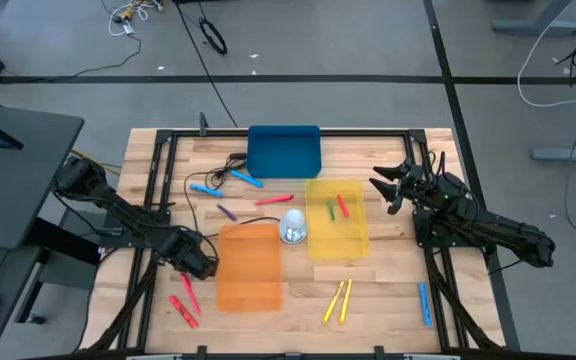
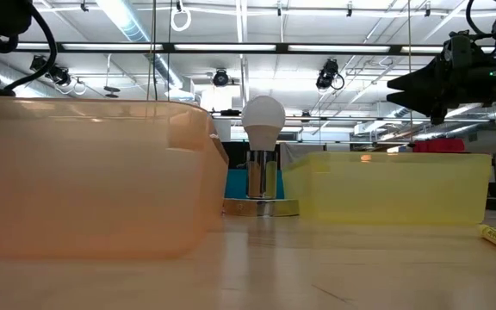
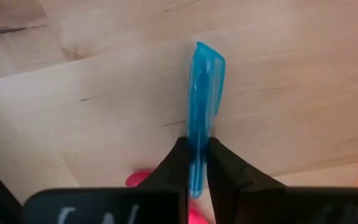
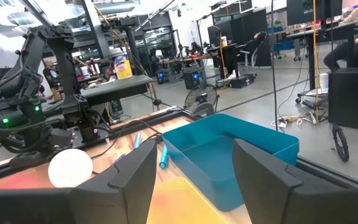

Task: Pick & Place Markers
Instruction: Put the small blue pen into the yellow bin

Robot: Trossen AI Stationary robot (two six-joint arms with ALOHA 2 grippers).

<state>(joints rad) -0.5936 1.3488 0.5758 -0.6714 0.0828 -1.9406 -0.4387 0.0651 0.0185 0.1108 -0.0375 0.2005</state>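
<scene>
**Blue marker clamped, lift comes next**

Now that the left jaws are clamped on the light blue marker, the step in hand, as I judge it, is the lift. The fingers pinch the marker near one end, so most of its length sticks out ahead of them over the bare desk. A grip that far off centre may let the marker swing, so a slow, straight rise looks wise, keeping the wrist level until it clears the red markers lying close by at about 7 o'clock of the desk. A pink-red shape shows just behind the fingers; whether it touches them I cannot tell.

From the high view, the left arm reaches from 9 o'clock toward the desk's front, its wrist bent down beside the left edge of the orange tray. The blue tray sits at 12 o'clock, well apart, and seems the likely goal for this colour.

The right jaws stand apart and hold nothing, hanging above the desk at about 2 o'clock, just beside the yellow tray.
</scene>
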